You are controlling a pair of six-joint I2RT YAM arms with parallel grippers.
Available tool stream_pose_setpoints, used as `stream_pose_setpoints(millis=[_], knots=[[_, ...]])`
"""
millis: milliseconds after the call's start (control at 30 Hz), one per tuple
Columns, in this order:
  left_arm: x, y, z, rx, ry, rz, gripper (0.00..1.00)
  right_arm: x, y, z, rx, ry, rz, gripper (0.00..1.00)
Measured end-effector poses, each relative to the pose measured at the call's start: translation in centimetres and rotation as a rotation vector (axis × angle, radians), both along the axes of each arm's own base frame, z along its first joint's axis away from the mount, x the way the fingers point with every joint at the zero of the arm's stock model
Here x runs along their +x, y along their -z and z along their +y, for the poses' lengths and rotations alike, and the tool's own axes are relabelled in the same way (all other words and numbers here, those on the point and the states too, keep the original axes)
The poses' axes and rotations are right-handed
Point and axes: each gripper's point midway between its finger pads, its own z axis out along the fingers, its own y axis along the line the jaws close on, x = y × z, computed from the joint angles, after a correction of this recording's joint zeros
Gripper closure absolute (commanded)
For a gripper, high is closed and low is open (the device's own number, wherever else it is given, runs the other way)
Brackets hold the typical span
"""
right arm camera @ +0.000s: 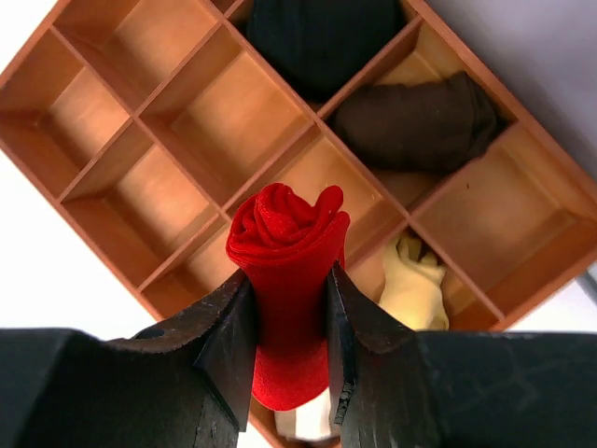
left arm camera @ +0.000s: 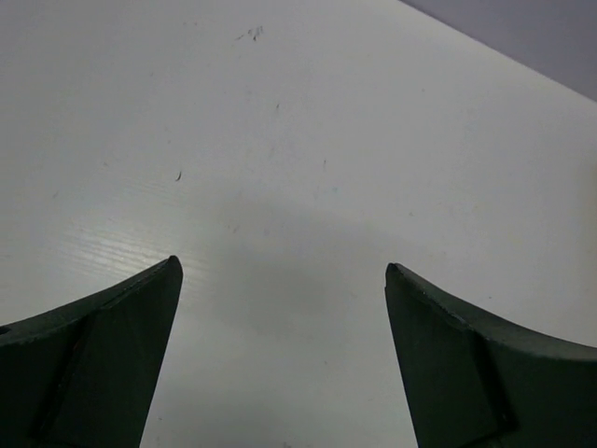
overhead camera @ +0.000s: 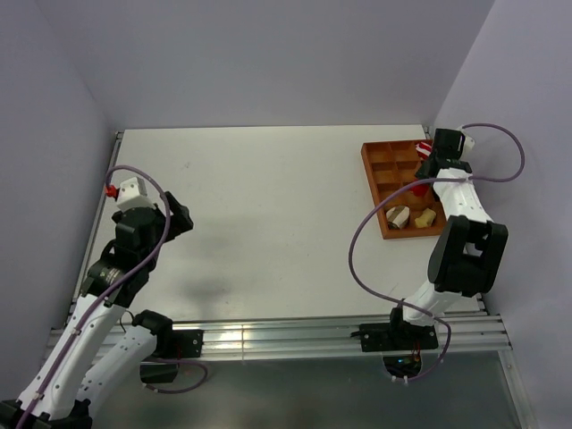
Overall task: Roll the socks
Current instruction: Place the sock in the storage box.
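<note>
The right arm reaches from its base at the near right up to the far right corner, elbow raised and wrist bent down over an orange-brown wooden tray (overhead camera: pixel 368 170) split by thin slats into square compartments. The right gripper (right arm camera: pixel 289 275) is closed narrowly on a red knitted sock (right arm camera: pixel 284 229). The sock is rolled into a tight spiral, and its coiled end stands up between the two black fingers (right arm camera: pixel 233 345). It is held above the far right part of the tray, and whether it touches the wood cannot be told. In the tray's compartments lie a pale yellow sock (right arm camera: pixel 410 285), soft and crumpled, a dark brown sock bundle (right arm camera: pixel 415 121) beside it, and a black ribbed bundle (right arm camera: pixel 322 37) one compartment farther on. The left arm is folded at the near left. The left gripper (left arm camera: pixel 280 271) is spread wide, holding nothing, above the smooth white table (left arm camera: pixel 308 121), which is faintly scuffed.
</note>
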Motion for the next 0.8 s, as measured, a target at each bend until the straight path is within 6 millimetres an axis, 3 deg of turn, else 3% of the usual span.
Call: stream_pose_setpoints(millis=[167,367,800], knots=[[0.5,1.1,0.7,0.049,-0.031,0.024,0.05,1.6,0.9,-0.3,-0.004,-0.034,0.010,1.00],[0.4,0.3,1.6,0.048,-0.074,-0.021,0.05,4.7,1.6,-0.9,-0.007,-0.061,0.017,1.00],[0.7,0.2,2.2,0.061,-0.097,-0.044,0.06,3.9,4.8,-1.7,-0.009,-0.079,0.098,1.00]])
